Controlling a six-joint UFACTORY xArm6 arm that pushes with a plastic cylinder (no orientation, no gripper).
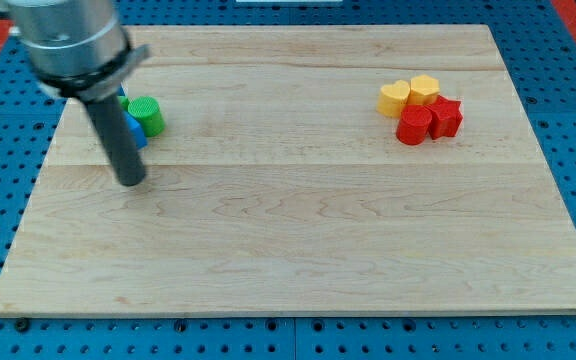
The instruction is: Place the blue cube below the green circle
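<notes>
So the worktop [298, 240] is taking up most of the view: pale wooden planks glued side by side, fine grain running left to right, smooth matte finish, corners slightly rounded. It's sitting on a blue perforated panel [568, 120] that's peeking out around every edge, with a bit of red showing at the view's top corners.

My arm is coming in from the view's top left as a fat grey metallic cylinder, cut off by the frame, narrowing into the straight dark rod. My tip [131, 183] is resting on the wood just below and a touch to the view's left of the blue cube. No jaws on me at all, only the rod, so nothing is spreading or pinching.

The blue cube [135, 131] is mostly hiding behind the rod; only a sliver of glossy blue is showing, so its shape is hard to confirm. It's touching the green circle [147, 115], a stubby round plastic block just to its upper right.

Way over on the view's right a tight cluster is sitting together: a red cylinder [414, 126], a red block [445, 117] with a jagged outline, and two yellow blocks [394, 97] [425, 88] behind them, shapes tough to make out.
</notes>
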